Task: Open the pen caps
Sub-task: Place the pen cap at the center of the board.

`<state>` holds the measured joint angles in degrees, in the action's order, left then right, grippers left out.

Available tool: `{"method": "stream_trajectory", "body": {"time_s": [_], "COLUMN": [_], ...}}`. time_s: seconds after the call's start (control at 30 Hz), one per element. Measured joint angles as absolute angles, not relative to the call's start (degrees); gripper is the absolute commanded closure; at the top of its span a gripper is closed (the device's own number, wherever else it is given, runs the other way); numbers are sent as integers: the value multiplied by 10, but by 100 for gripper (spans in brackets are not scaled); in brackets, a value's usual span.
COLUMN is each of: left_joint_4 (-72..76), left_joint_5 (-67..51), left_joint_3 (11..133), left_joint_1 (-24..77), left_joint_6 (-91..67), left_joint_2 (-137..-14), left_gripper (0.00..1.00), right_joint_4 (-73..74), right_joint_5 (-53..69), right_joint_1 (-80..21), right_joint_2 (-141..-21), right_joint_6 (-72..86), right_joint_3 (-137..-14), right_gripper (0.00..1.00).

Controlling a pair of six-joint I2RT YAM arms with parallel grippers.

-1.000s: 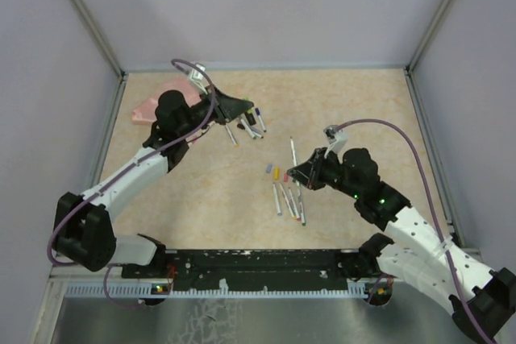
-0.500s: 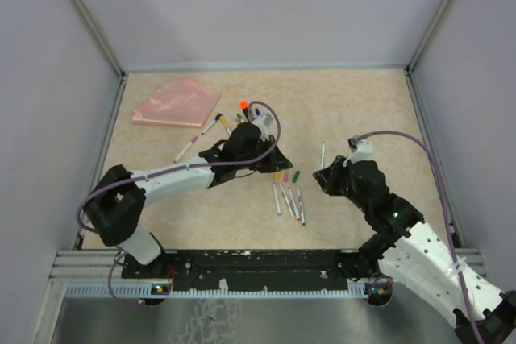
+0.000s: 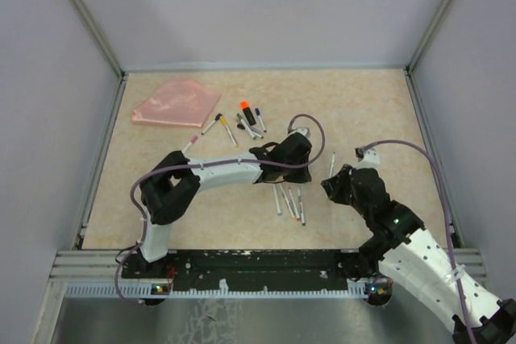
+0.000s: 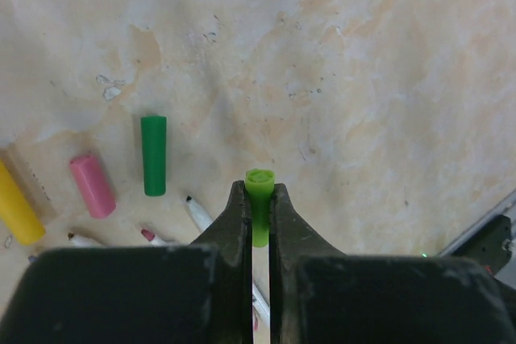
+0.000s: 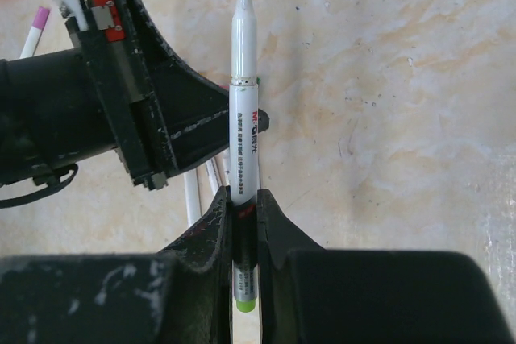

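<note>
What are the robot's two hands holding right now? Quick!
Left gripper: closed on a light green cap.
Right gripper: closed on an uncapped white pen.

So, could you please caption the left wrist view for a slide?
Left tool pinches a light green cap; dark green cap, pink cap and yellow cap lie nearby.

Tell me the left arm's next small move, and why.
Probably lower the left pincer and drop its light-green cap beside the loose dark-green cap and pink cap on the table. That cap is already off: the right pincer holds the pen with its tip bare, so only setting the cap down seems left.
</note>
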<state>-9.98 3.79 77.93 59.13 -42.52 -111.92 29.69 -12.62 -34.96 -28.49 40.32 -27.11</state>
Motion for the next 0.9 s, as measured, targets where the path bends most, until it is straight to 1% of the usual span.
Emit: {"method": "stream_trajectory", "body": {"time_s": [0.2, 0.37, 0.43, 0.6, 0.73, 0.9], "left_joint_4": [-137, -157, -164, -173, -180, -181], "left_joint_5": [56, 63, 65, 71, 71, 67], "left_joint_3": [832, 872, 881, 898, 910, 912], "left_joint_1": [591, 591, 591, 591, 587, 582], "left_joint_6": [-406, -393, -390, -386, -385, -387], "left_joint_2": [-1178, -1213, -1221, -1238, -1245, -1245], "left_gripper": [99, 91, 86, 79, 73, 67], "right_joint_4": [300, 299, 300, 298, 295, 292], "right_joint_5": [-126, -125, -124, -120, -117, -102], "right_joint_1": [-345, -342, -342, -340, -339, -339], "right_joint_2": [-285, -285, -285, -285, -284, -284], "right_joint_6": [412, 418, 420, 426, 432, 446], "right_joint_3": [-265, -258, -255, -250, -244, -220], "right_gripper": [100, 100, 100, 100, 100, 100]}}
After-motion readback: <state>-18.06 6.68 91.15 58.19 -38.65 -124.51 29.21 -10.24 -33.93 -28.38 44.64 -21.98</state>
